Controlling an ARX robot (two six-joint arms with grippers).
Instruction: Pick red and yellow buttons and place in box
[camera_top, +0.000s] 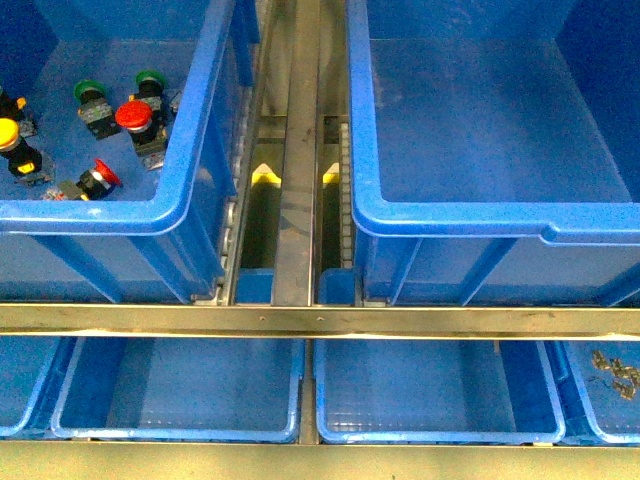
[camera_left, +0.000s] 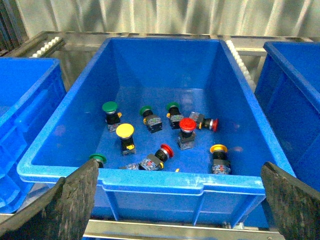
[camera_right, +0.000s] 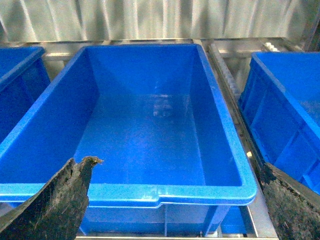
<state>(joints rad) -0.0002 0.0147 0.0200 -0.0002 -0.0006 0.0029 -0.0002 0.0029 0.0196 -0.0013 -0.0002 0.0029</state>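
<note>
Jaws of left gripper (camera_left: 179, 167) and right gripper (camera_right: 176, 167) stand spread, empty. Recommend gripping the upright red button (camera_left: 186, 132) below its cap.

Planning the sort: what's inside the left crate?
Three red buttons, two yellow buttons, four green buttons. The crate's near wall hides part of the floor.

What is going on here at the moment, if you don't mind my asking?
A two-armed robot is sorting push-buttons, and nothing is in either tool yet. Its left tool hangs open over the left crate, where red buttons and yellow buttons lie mixed with green ones. Its right tool hangs open over the empty right-hand box, probably the destination.
</note>
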